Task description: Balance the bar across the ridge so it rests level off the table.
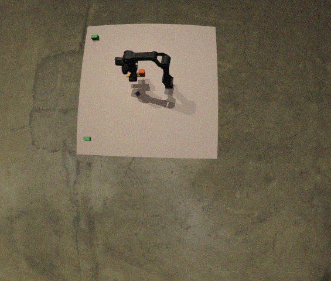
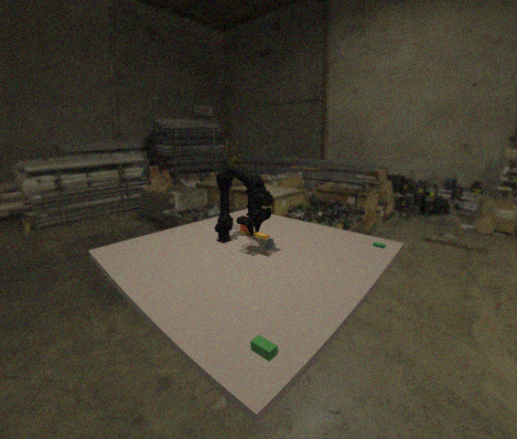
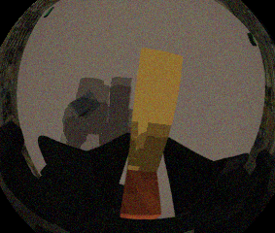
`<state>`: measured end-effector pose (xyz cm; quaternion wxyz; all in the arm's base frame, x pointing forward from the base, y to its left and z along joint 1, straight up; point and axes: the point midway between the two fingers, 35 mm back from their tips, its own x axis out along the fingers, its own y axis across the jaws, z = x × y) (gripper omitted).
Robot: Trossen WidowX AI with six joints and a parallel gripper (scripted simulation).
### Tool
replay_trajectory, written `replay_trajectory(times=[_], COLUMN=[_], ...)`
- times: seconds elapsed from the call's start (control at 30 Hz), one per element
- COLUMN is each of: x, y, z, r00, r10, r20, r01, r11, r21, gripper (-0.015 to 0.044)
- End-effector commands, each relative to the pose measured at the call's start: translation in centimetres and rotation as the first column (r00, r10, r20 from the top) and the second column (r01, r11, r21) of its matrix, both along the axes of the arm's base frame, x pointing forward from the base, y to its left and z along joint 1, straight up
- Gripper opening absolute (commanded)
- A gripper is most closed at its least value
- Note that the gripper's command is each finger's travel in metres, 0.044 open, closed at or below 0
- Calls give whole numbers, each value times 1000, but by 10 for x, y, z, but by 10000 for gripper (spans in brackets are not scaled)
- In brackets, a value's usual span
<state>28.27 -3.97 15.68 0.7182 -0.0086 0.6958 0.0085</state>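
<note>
Bar [image 1: 128, 74] [image 2: 262, 235] [image 3: 157, 89], yellow with an orange end [image 1: 141, 72] [image 2: 242, 229] [image 3: 143, 193], is clamped between partly open jaws above the table [image 1: 159, 130] [image 2: 249, 293] [image 3: 79, 44].

The bar [image 1: 128, 74] [image 2: 262, 235] [image 3: 156, 87] looked matt and smooth, like painted wood or plastic; the blocks [image 1: 94, 37] [image 2: 263, 347] seemed matt plastic; the arm [image 1: 142, 56] [image 2: 223, 203] was dull black; the table [image 1: 147, 133] [image 2: 230, 302] [image 3: 215, 97] looked matt, the floor [image 1: 165, 218] [image 2: 59, 340] rough concrete
</note>
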Motion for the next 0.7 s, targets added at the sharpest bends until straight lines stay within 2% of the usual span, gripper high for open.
replay_trajectory(times=[0.0,0.33,0.67], x=[4,11,17], y=[6,27,51], z=[1,2,2], r00=[990,858,593], r10=[141,513,805], r20=[-1,-5,-12], r01=[-141,-513,-805], r11=[990,858,593], r21=[-8,-18,-26], gripper=[0,0,0])
